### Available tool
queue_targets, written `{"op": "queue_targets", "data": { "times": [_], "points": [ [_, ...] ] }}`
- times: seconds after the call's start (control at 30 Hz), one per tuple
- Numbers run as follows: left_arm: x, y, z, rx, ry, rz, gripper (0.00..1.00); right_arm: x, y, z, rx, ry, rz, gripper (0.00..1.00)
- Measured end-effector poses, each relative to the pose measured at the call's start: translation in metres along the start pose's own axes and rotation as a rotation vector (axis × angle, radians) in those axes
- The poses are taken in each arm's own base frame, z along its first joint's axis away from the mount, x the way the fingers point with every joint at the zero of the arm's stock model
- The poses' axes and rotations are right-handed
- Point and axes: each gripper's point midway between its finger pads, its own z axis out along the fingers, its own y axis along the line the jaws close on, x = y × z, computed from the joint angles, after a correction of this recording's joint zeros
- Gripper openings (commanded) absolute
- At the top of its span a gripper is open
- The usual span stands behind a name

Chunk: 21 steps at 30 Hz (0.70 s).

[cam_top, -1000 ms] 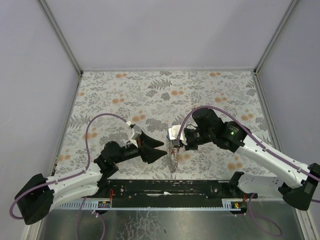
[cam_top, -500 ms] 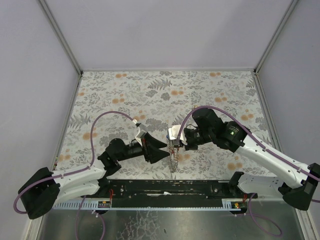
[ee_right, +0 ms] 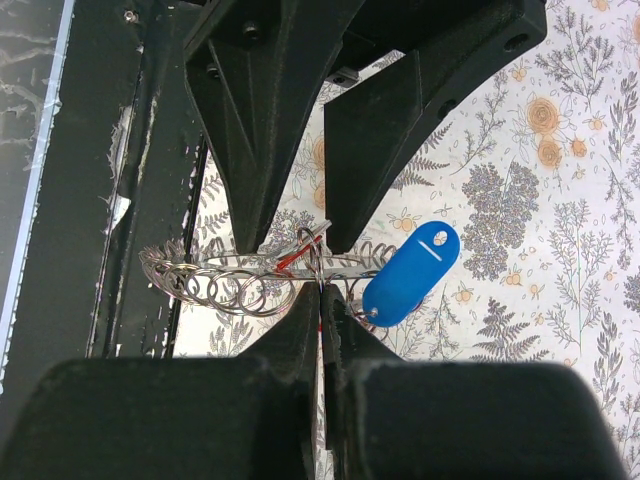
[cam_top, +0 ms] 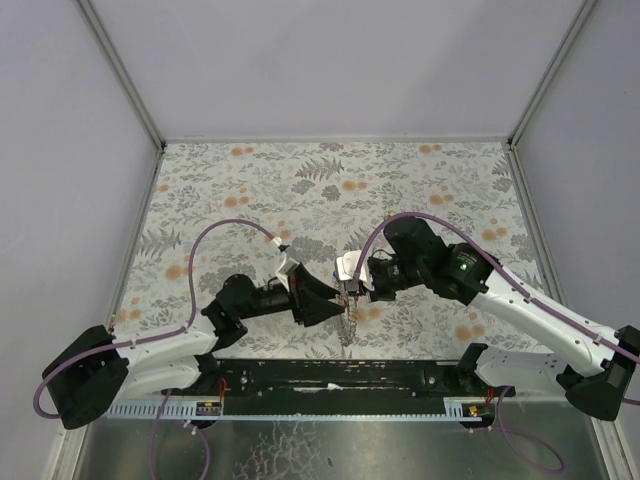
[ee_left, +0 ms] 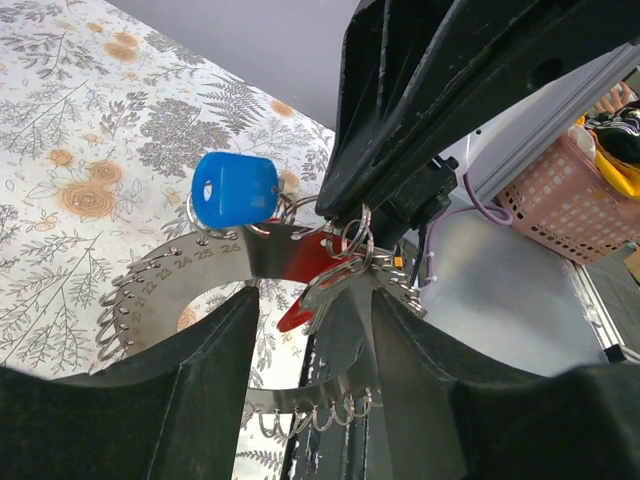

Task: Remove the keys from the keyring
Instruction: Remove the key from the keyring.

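Observation:
The keyring (ee_left: 200,270), a flat grey numbered ring edged with small wire loops, hangs above the table; it shows edge-on (ee_right: 220,268) in the right wrist view. My right gripper (ee_right: 320,295) is shut on its rim, seen from above (cam_top: 349,287). A blue tag (ee_left: 235,188) (ee_right: 410,272) and a red key (ee_left: 305,295) (ee_right: 292,258) with a silver key beside it hang from the rim. My left gripper (ee_left: 315,305) (cam_top: 336,303) is open, one finger on each side of the red key and the rim. I cannot tell whether they touch.
The floral tablecloth (cam_top: 330,190) covers the table between grey walls. A black rail (cam_top: 340,375) runs along the near edge under the arms. A pink basket (ee_left: 575,195) stands off the table in the left wrist view.
My left arm has moved right toward the keyring, bringing its open fingers around the red key. The right arm and the ring have stayed still.

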Motion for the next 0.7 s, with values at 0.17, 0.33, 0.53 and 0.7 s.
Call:
{"op": "queue_targets", "data": {
  "times": [0.17,0.33,0.53,0.7],
  "points": [
    [-0.002,-0.008,0.002,0.039,-0.002,-0.003,0.38,0.001,0.000,0.001,-0.001,0.002,0.001,0.00],
    [-0.005,-0.014,0.004,0.068,0.000,-0.004,0.20,0.001,0.000,0.001,-0.001,0.002,0.001,0.00],
    [-0.003,-0.016,0.004,0.082,0.012,-0.009,0.00,0.003,0.001,0.002,-0.003,0.006,0.004,0.00],
    [-0.002,-0.016,0.004,0.080,0.016,-0.007,0.00,0.003,0.001,0.002,-0.003,0.007,0.004,0.00]
  ]
}}
